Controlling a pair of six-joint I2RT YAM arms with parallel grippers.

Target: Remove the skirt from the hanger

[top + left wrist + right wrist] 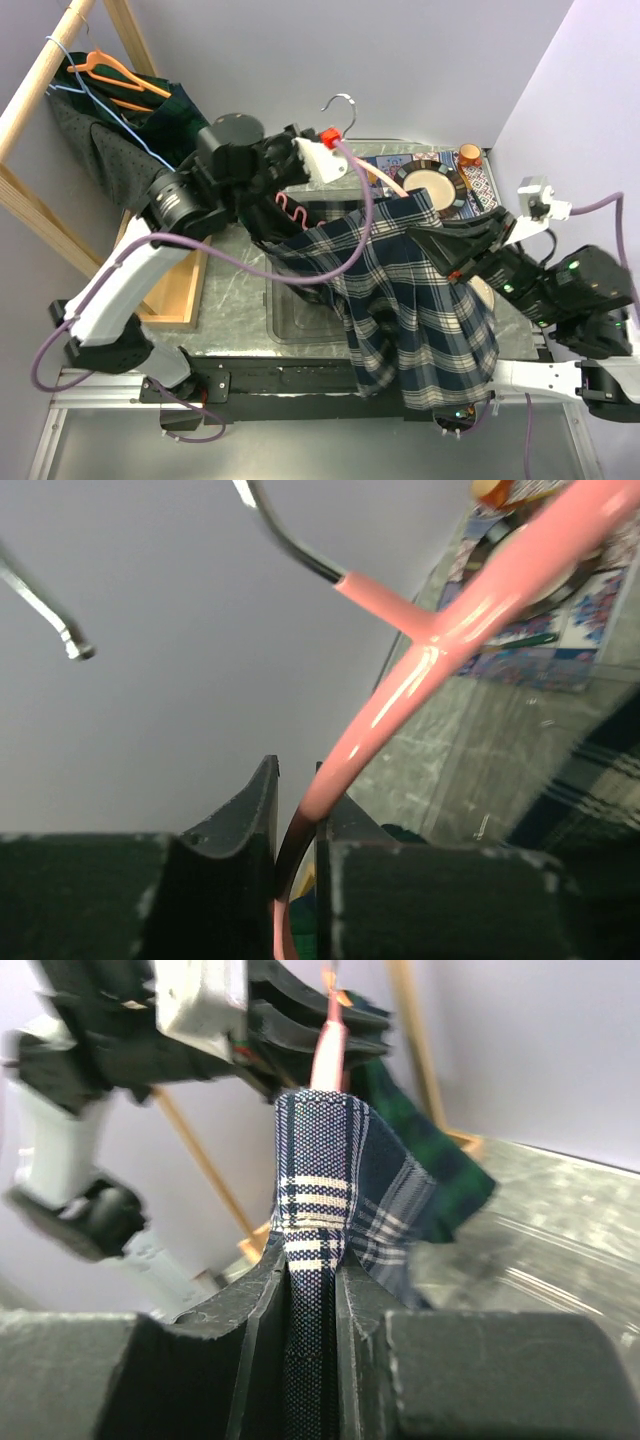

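A navy and white plaid skirt (415, 300) hangs from a pink hanger (390, 180) with a metal hook (345, 108), held above the table. My left gripper (305, 155) is shut on the pink hanger's bar (400, 695), near the hook. My right gripper (440, 250) is shut on the skirt's waistband (312, 1200) at its right end, the cloth pinched between the fingers (255, 1310). The skirt's lower part drapes down toward the table's front edge.
A wooden rack (40, 90) at the back left holds dark green garments (130, 130) and an orange hanger (115, 72). A clear bin (300, 300) lies under the skirt. A wooden tray (175, 295) sits left. A patterned mat with a plate (435, 185) and cup (468, 153) is at the back right.
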